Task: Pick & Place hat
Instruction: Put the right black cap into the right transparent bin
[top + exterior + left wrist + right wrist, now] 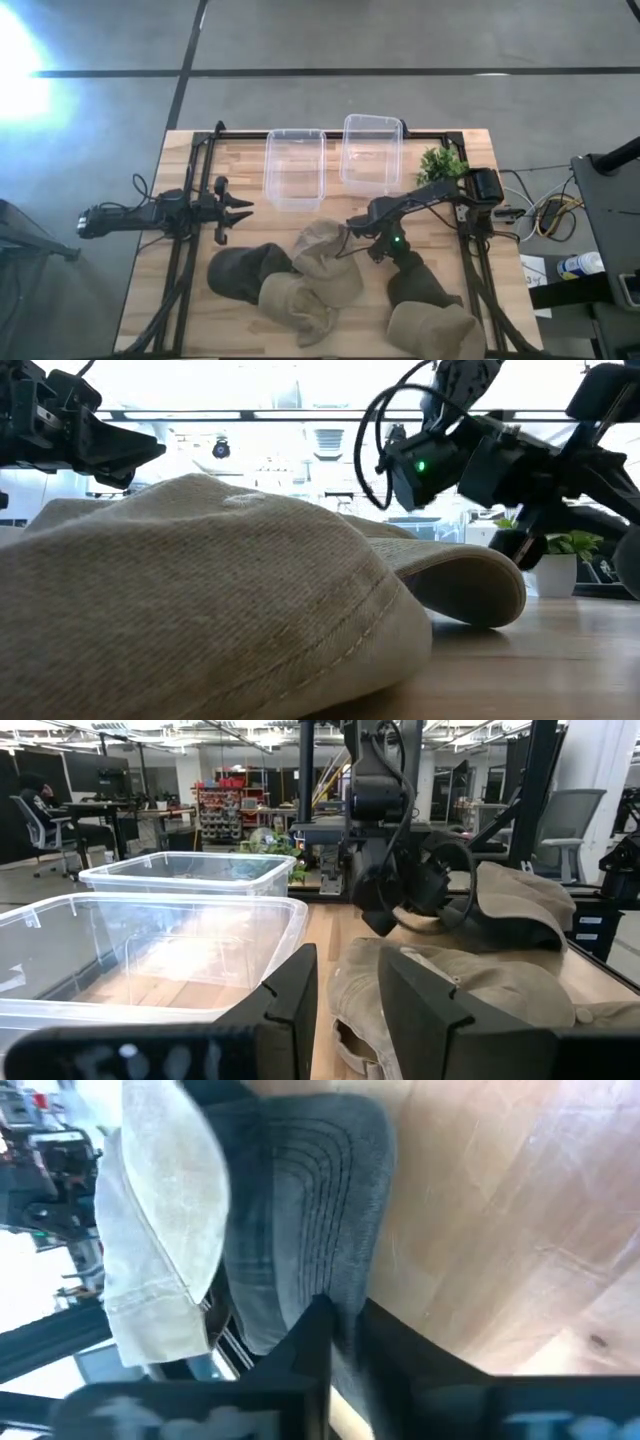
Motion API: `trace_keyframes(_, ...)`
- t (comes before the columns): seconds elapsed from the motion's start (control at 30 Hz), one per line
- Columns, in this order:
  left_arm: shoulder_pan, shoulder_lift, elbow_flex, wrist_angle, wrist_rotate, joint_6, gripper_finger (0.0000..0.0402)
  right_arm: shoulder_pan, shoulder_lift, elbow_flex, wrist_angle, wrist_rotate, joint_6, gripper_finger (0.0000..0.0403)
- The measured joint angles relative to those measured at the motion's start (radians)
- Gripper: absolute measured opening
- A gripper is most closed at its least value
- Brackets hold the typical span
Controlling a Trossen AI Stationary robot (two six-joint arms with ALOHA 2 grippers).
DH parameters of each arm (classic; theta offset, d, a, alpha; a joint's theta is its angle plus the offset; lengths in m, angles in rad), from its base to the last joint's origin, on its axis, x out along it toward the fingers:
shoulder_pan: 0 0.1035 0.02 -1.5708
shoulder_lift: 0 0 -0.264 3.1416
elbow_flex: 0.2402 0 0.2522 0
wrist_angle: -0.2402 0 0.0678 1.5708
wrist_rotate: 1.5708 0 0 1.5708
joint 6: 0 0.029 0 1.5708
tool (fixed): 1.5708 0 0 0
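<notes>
The right tool [352, 238] is down low in the middle of the bench [170, 290], right at the brim of a dark hat. Its wrist view shows the brim of a dark hat [310, 1240] pinched between its two fingers. So the step now looks like the pick-up: the hat is gripped but looks not yet lifted clear.

Next, I think the arm must lift the hat straight up and carry it to one of the two clear bins [294, 168] at the far side of the bench. The other bin [372, 152] sits just beside the first.

The left tool [240, 208] waits above the left side of the bench, near the first bin. Its fingers are a little apart and hold nothing.

More hats lie around. A dark green hat [235, 272] and another tan hat [300, 305] touch the pile. One more lies near the right front corner. They could drag along when the gripped one goes up. A small green plant [442, 164] stands near the right arm's base.
</notes>
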Motion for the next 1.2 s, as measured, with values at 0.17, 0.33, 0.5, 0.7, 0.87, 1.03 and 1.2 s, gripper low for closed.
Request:
trace_keyframes(0.17, 0.000, 0.002, 0.000, 0.000, -0.001, 0.000, 0.0103, -0.011, -0.068, 0.013, 0.000, 0.068, 0.018, 0.0017)
trace_keyframes(0.33, 0.000, 0.002, 0.000, 0.000, -0.003, 0.000, 0.0103, -0.028, -0.174, 0.062, 0.004, 0.256, 0.058, 0.0015)
trace_keyframes(0.5, 0.000, 0.002, 0.000, 0.000, -0.003, 0.000, 0.0103, -0.039, -0.302, 0.145, 0.013, 0.455, 0.123, 0.0013)
trace_keyframes(0.7, 0.000, 0.003, 0.000, 0.000, -0.003, 0.000, 0.0103, -0.039, -0.455, 0.266, 0.002, 0.671, 0.275, 0.0013)
trace_keyframes(0.87, 0.000, 0.003, 0.000, 0.000, -0.003, 0.000, 0.0103, -0.045, -0.561, 0.346, -0.019, 0.749, 0.457, 0.0013)
trace_keyframes(1.03, 0.000, 0.003, 0.000, 0.000, -0.003, 0.000, 0.0103, -0.068, -0.660, 0.403, -0.009, 0.744, 0.629, 0.0013)
trace_keyframes(1.2, 0.000, 0.003, 0.000, 0.000, -0.003, 0.000, 0.0103, -0.098, -0.753, 0.431, 0.068, 0.851, 0.793, 0.0013)
